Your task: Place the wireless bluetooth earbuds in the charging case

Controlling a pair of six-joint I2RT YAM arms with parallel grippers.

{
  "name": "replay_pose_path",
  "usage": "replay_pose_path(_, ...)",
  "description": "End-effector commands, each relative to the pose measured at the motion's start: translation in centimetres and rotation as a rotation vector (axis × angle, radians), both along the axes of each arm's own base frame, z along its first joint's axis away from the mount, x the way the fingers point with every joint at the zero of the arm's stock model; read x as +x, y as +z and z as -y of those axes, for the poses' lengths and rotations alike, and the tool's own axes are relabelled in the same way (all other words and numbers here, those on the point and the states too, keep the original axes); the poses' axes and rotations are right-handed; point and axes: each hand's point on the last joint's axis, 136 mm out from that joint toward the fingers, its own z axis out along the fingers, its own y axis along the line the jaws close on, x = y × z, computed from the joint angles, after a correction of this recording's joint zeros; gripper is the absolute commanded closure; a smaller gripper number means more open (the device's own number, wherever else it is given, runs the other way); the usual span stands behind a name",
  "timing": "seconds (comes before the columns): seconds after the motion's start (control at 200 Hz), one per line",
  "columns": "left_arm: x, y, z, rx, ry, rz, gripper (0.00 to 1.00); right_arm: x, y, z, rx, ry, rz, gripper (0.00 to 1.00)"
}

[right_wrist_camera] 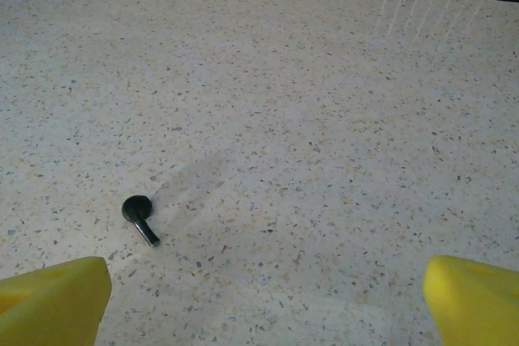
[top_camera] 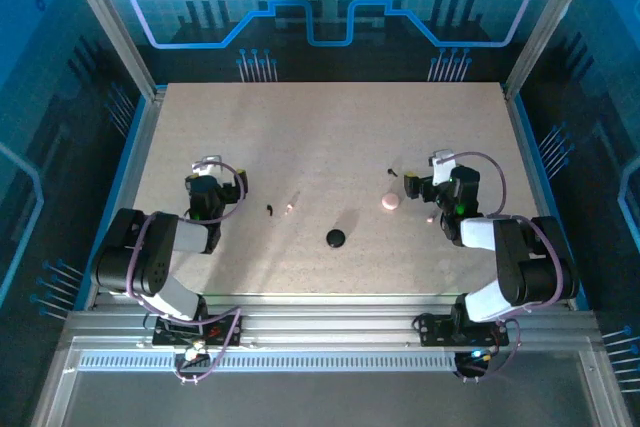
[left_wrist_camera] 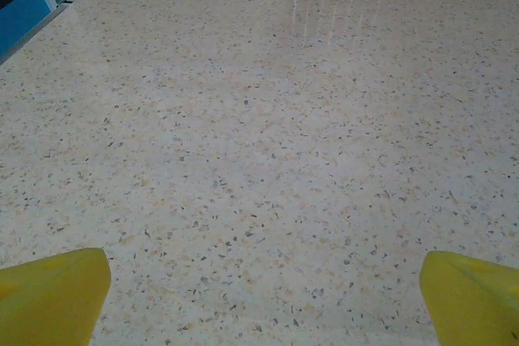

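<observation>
Counting from the overhead view: one charging case (top_camera: 390, 202), and two black buds, an earbud (top_camera: 392, 172) just above the case and another earbud (top_camera: 270, 210) left of centre. There's also one black round disc (top_camera: 335, 238) in the lower middle and two tiny pale pieces (top_camera: 292, 205) I can't identify. The case is a small round pale pink puck, right of centre on the tabletop (top_camera: 330, 127).

The right wrist view adds detail: one earbud (right_wrist_camera: 139, 218) at lower left, with a rounded head and short stem. The right tool (right_wrist_camera: 259, 305) is spread wide and so is the left tool (left_wrist_camera: 259, 305); both are pinching nothing.
</observation>
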Motion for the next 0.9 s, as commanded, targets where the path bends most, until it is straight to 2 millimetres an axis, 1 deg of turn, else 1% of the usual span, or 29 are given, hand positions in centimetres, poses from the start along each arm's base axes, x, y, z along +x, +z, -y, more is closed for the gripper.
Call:
replay_pose_path(0.0, 0.78, 1.84, -0.10, -0.007, -0.004, 0.062, 0.01, 0.61, 0.64, -0.09, 0.005, -0.007, 0.017, 0.00)
replay_pose_path(0.78, 0.77, 1.78, -0.13, -0.007, -0.004, 0.060, 0.01, 0.61, 0.68, -0.07, 0.007, -0.006, 0.018, 0.00)
replay_pose_path(0.85, 0.63, 1.95, -0.15, -0.003, -0.002, 0.071, 0.01, 0.71, 0.81, 0.19, 0.004, -0.023, 0.014, 0.00)
replay_pose_path(0.895, 0.40, 2.41, 0.09, 0.000, -0.013, 0.090, 0.01, 0.91, 1.16, 0.26, 0.004, -0.029, 0.002, 0.00)
